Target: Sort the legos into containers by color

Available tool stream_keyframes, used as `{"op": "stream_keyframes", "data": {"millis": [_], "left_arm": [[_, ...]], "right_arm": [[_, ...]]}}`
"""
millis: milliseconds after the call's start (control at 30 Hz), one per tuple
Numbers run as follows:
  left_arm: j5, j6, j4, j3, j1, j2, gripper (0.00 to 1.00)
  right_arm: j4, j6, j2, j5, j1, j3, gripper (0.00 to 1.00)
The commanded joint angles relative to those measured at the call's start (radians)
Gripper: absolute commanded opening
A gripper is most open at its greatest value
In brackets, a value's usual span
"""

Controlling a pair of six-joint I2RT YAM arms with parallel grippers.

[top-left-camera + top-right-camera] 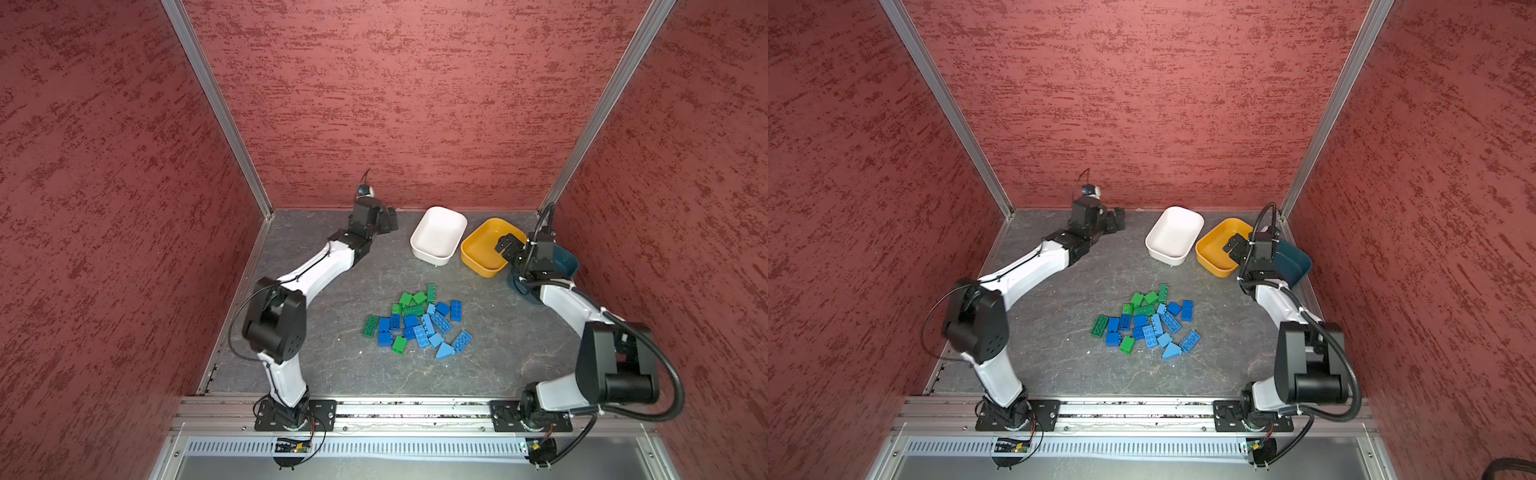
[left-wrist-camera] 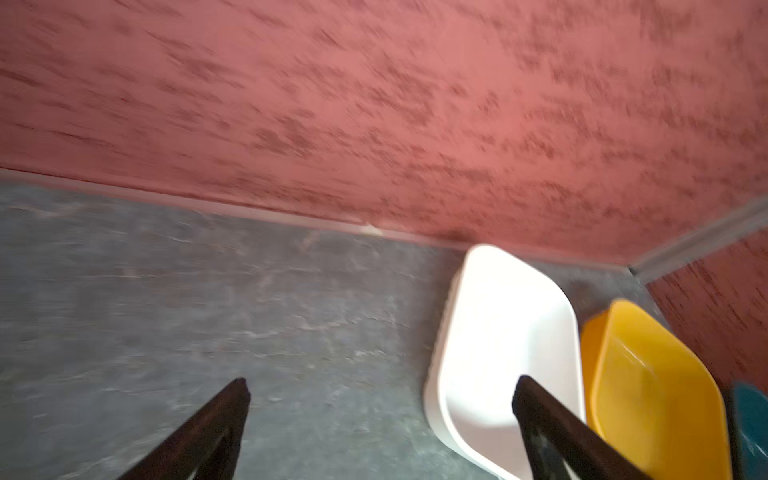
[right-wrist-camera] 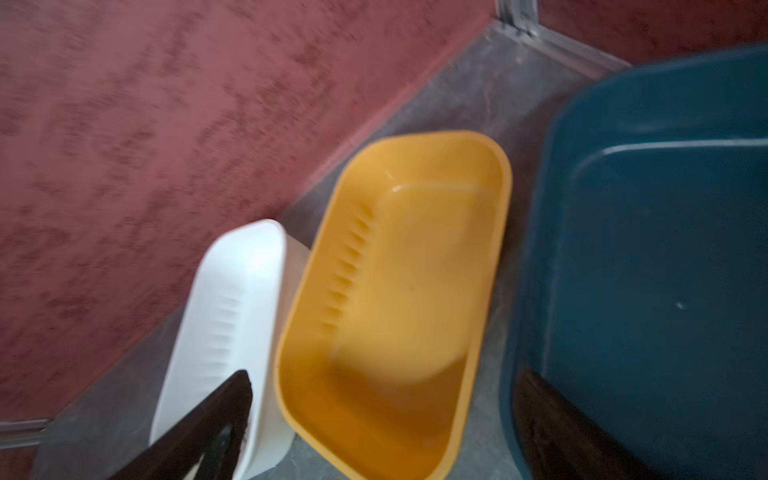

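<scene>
Even, diffuse overhead illumination in both top views, sharp focus, soft faint shadows on the table (image 1: 332,374), both wrist views motion-blurred throughout, white container (image 2: 511,328) overexposed, surface detail lost, mild wide-angle stretching at edges.

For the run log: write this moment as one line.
left gripper open, empty | right gripper open, empty, above yellow tub | legos piled on table, unsorted

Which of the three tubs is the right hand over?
The mustard yellow tub, the middle one: the open right hand hangs above its inside, while the white tub and dark teal tub flank it.
</scene>
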Motion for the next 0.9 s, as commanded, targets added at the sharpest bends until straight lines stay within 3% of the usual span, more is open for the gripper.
{"op": "stream_keyframes", "data": {"millis": [0, 167, 300, 467, 667, 867], "left_arm": [[0.177, 0.016, -0.247, 0.168, -0.080, 0.128, 0.99], [0.337, 0.064, -0.313, 0.375, -0.156, 0.306, 0.99], [0.391, 0.102, -0.326, 0.478, -0.189, 0.392, 0.99], [0.383, 0.102, -0.369, 0.587, -0.197, 0.483, 0.99], [0.414, 0.112, -0.422, 0.679, -0.196, 0.570, 0.99], [0.448, 0.110, -0.519, 0.809, -0.189, 0.652, 0.99]], "right_arm": [[-0.214, 0.053, 0.021, 0.173, -0.011, 0.042, 0.99], [-0.244, 0.037, 0.135, 0.211, -0.045, 0.115, 0.99], [-0.256, -0.040, 0.254, 0.166, -0.047, 0.220, 0.96], [-0.275, -0.086, 0.371, 0.174, -0.048, 0.325, 0.77], [-0.276, -0.148, 0.414, 0.106, -0.037, 0.342, 0.44], [-0.199, -0.289, 0.388, 0.011, 0.027, 0.286, 0.32]]}}
